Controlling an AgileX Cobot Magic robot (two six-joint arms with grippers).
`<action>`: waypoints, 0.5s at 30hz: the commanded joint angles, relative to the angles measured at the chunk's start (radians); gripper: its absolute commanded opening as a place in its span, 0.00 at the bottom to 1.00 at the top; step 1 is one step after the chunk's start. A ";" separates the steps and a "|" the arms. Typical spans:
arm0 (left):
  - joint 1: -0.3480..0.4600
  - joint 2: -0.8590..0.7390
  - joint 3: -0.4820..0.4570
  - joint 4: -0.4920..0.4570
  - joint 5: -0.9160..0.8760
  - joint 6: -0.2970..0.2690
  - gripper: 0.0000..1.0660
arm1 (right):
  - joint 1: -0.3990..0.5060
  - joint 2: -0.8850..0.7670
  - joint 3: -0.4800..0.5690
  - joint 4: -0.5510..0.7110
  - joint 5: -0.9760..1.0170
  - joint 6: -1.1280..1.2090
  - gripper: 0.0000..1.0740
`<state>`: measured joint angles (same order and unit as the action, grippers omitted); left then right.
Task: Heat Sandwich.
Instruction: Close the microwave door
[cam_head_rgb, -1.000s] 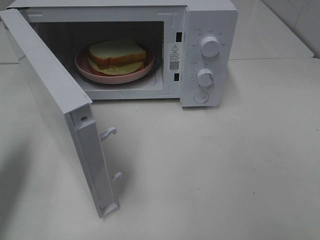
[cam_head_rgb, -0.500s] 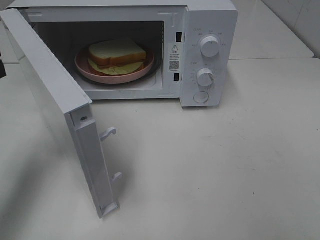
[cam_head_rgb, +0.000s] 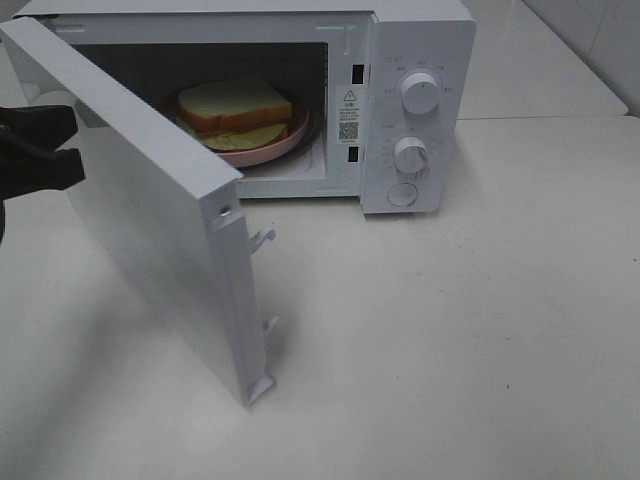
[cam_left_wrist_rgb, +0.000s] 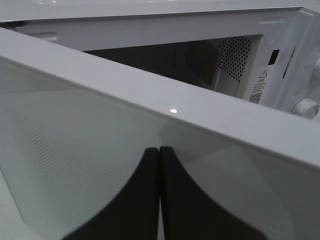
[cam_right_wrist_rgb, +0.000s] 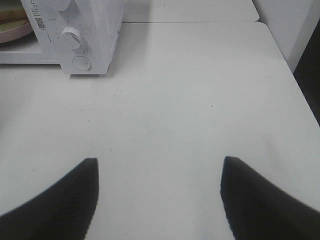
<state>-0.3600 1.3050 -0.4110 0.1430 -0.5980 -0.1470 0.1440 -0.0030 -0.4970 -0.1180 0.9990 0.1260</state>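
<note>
The sandwich (cam_head_rgb: 235, 108) lies on a round pink plate (cam_head_rgb: 268, 142) inside the white microwave (cam_head_rgb: 420, 60). The microwave door (cam_head_rgb: 150, 210) stands partly open, swung out toward the front left. My left gripper (cam_head_rgb: 60, 150) is a dark shape at the left edge, pressed against the door's outer face. In the left wrist view its fingers (cam_left_wrist_rgb: 135, 200) are shut together, touching the door glass (cam_left_wrist_rgb: 75, 150), with nothing held. My right gripper (cam_right_wrist_rgb: 160, 195) stands open over bare table, clear of the microwave.
Two white knobs (cam_head_rgb: 419, 92) and a round button (cam_head_rgb: 402, 194) sit on the microwave's control panel. Door latch hooks (cam_head_rgb: 263, 238) stick out of the door's free edge. The white table (cam_head_rgb: 480, 330) extends to the front and right.
The left gripper has come in from the left edge and the door has swung partway toward closed. The right gripper stays as it was.
</note>
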 joint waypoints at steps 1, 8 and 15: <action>-0.056 0.053 0.000 -0.105 -0.081 0.071 0.00 | -0.002 -0.029 0.000 0.000 0.001 -0.004 0.63; -0.196 0.134 -0.001 -0.391 -0.187 0.263 0.00 | -0.002 -0.029 0.000 0.000 0.001 -0.004 0.63; -0.372 0.237 -0.099 -0.762 -0.265 0.525 0.00 | -0.002 -0.029 0.000 -0.001 0.001 -0.004 0.63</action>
<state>-0.6970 1.5260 -0.4780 -0.5220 -0.8240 0.3110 0.1440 -0.0030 -0.4970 -0.1180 0.9990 0.1260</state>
